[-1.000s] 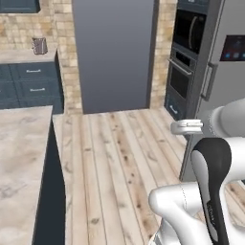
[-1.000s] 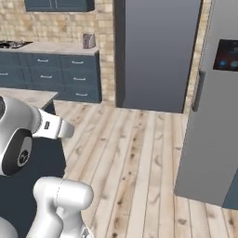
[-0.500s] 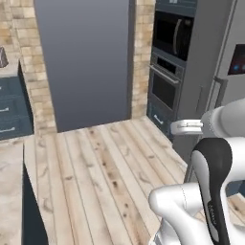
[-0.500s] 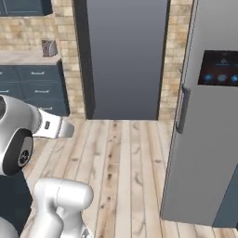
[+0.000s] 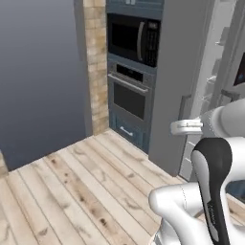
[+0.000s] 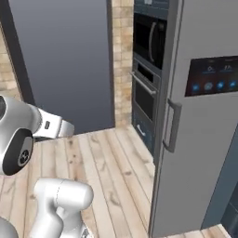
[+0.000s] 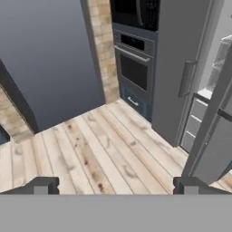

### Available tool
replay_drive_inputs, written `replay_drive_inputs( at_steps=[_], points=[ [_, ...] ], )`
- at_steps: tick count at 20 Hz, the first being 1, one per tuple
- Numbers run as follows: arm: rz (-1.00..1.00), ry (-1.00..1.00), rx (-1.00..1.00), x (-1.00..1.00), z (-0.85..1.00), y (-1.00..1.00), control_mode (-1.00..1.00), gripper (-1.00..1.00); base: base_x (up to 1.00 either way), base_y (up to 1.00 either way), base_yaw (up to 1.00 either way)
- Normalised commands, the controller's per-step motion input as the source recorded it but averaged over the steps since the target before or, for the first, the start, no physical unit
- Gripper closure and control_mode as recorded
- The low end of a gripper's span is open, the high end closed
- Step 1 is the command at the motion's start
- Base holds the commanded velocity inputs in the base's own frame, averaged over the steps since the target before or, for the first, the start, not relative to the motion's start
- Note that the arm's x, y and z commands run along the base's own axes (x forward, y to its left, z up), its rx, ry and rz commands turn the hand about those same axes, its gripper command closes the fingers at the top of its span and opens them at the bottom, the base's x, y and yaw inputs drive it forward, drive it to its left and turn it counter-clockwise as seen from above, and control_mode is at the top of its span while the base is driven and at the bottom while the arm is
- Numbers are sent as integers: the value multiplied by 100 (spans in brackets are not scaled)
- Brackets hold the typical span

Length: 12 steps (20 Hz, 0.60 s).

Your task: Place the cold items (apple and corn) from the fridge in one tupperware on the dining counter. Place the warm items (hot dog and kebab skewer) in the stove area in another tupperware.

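Faced a kitchen corner from over a pale wooden plank floor (image 5: 72, 191). Carried the two-finger gripper (image 7: 113, 188) above those planks, well short of the appliances. Kept its small dark fingertips (image 7: 41, 185) spread as wide as they go, one at each lower side of the hand view. Gripped nothing; showed bare floor between them.

Found the tall grey steel fridge (image 6: 204, 139) on the right of the scene, just beside the appliance column. Noted a dark touch panel with small blue icons (image 6: 214, 76) high on its door and a long grey vertical handle (image 6: 171, 125) at the door's left edge. Saw pale shelves (image 7: 222, 56) and pale drawer fronts (image 7: 195, 122) past the grey panel in the hand view. Could not tell what lay on those shelves.

Saw a black built-in microwave (image 5: 133, 39) stacked directly over a dark wall oven with a silver bar handle (image 5: 130, 98), with a dark blue drawer (image 5: 127, 131) beneath, down at floor level. Noted a narrow tan brick column (image 5: 98, 62) touching that stack on its left, then a broad flat dark grey wall panel (image 5: 38, 72) further left. Caught the white arm with dark joints (image 5: 215, 191) rising at the lower right of the left base view.
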Motion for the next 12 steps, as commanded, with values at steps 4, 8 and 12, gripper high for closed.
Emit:
replay_drive_inputs(
  at_steps=[4, 8, 12],
  points=[
    [0, 0, 0, 0, 0, 0, 100, -100, 89, 86, -56],
    [0, 0, 0, 0, 0, 0, 100, -100, 80, 84, -59],
    [0, 0, 0, 0, 0, 0, 100, -100, 74, 80, -64]
  ],
)
